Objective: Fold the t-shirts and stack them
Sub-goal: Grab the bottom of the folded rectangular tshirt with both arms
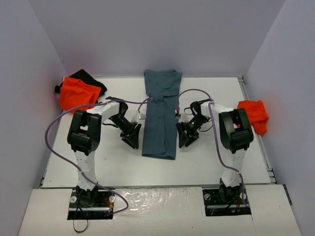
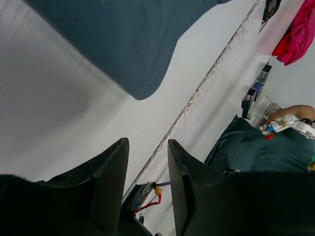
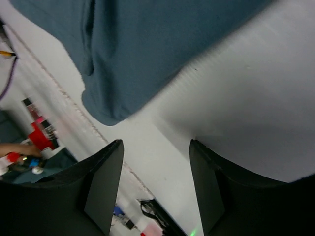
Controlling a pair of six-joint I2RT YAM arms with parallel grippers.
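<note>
One blue t-shirt (image 1: 161, 115) — two orange t-shirts (image 1: 76, 94) (image 1: 253, 114), one black t-shirt (image 1: 89, 78).

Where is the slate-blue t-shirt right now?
Top view: the slate-blue t-shirt lies as a long strip in the middle of the table, between the left gripper and the right gripper.

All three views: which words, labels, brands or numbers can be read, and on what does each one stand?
No text can be read.
The slate-blue t-shirt, the left orange t-shirt and the right orange t-shirt show no print.
The small coloured items beyond the table in the right wrist view are too blurred.
</note>
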